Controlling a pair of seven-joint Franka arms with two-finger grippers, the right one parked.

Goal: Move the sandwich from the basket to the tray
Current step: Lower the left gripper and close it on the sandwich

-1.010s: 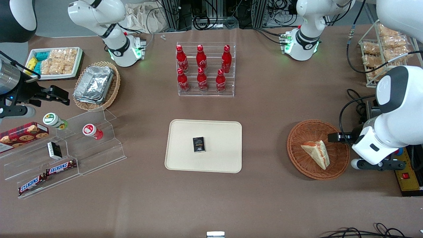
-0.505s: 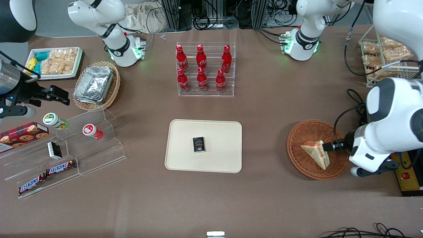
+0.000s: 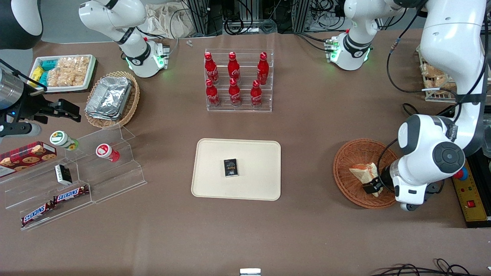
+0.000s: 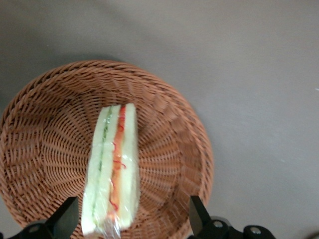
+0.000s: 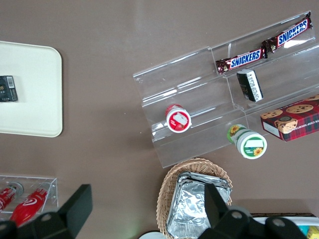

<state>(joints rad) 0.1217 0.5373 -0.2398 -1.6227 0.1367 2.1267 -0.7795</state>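
The sandwich [image 3: 361, 171] is a pale wedge with red and green filling, and it lies in the round reddish-brown wicker basket [image 3: 345, 153] toward the working arm's end of the table. My gripper [image 3: 373, 186] hangs open just above the sandwich's end that is nearer the front camera. In the left wrist view the sandwich [image 4: 112, 169] stands on edge in the basket [image 4: 169, 124], and its end lies between the fingers of my gripper [image 4: 132, 215], close to one fingertip [image 4: 67, 215] and well apart from the other. The cream tray [image 3: 215, 153] lies mid-table.
A small black box [image 3: 231, 167] lies on the tray. A rack of red cola bottles [image 3: 238, 82] stands farther from the camera. Acrylic steps with snacks [image 3: 76, 172] and an oval basket of foil containers [image 3: 111, 97] sit toward the parked arm's end. A yellow switch box [image 3: 470, 203] lies beside the basket.
The working arm came down over the basket. The gripper moved from higher up to above the sandwich's nearer end. The sandwich has not moved.
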